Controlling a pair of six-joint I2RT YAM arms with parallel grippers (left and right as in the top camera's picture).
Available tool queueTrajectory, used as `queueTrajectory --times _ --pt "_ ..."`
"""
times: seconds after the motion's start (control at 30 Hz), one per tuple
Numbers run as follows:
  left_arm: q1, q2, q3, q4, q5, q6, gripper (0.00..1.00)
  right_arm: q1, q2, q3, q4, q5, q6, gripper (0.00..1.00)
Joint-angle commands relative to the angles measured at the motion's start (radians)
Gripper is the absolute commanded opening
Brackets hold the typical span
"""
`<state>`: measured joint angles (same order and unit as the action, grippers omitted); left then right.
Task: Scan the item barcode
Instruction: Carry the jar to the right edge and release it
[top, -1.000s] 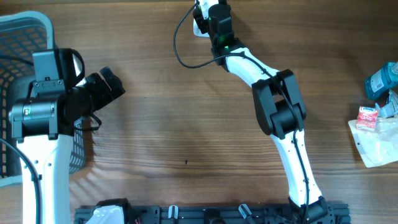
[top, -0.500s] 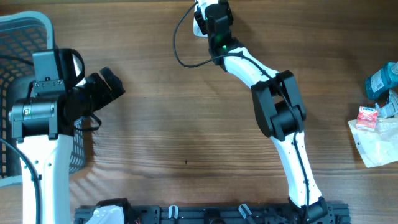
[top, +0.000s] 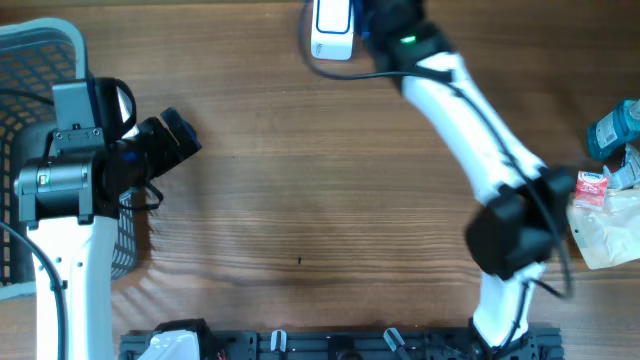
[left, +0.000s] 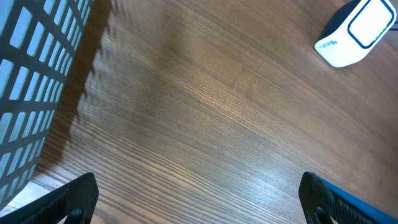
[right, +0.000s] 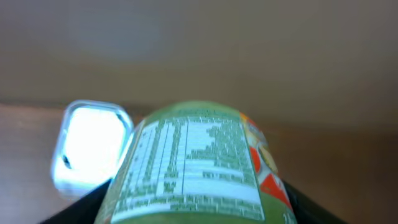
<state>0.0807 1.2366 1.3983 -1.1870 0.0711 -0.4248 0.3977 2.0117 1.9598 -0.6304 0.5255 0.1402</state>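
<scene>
Right gripper (right: 199, 214) is gripping a green cylindrical container (right: 193, 162), its nutrition label facing the wrist camera. It is holding the container just beside the white barcode scanner (top: 332, 28) at the far edge of the wooden table (top: 300, 200). Left gripper (top: 178, 138) is hovering beside the blue basket (top: 40, 60), jaws spread wide and empty.

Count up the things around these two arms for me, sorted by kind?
basket: 1
scanner: 1
packaged goods: 3 (green can, teal pack, red-white packet)
plastic bag: 1
Total: 6
The pile at the right edge is cut off, so it may hold more.
</scene>
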Motion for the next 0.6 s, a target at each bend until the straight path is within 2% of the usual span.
queueTrajectory --times 0.0,0.1,0.2,0.37,0.57 --pt "0.007 -0.01 0.014 0.0 -0.017 -0.009 1.0 -0.11 -0.037 0.003 -0.241 -0.014 0.41 0.68" --pt "0.007 -0.01 0.014 0.0 -0.017 -0.01 1.0 -0.198 -0.03 -0.018 -0.421 -0.022 0.545 0.67" --pt "0.007 -0.01 0.014 0.0 -0.017 -0.01 1.0 -0.315 -0.018 -0.076 -0.486 -0.048 0.567 0.67" --pt "0.007 -0.01 0.014 0.0 -0.017 -0.01 1.0 -0.472 -0.011 -0.187 -0.409 -0.091 0.566 0.71" --pt "0.007 -0.01 0.014 0.0 -0.017 -0.009 1.0 -0.646 -0.011 -0.38 -0.219 -0.227 0.546 0.7"
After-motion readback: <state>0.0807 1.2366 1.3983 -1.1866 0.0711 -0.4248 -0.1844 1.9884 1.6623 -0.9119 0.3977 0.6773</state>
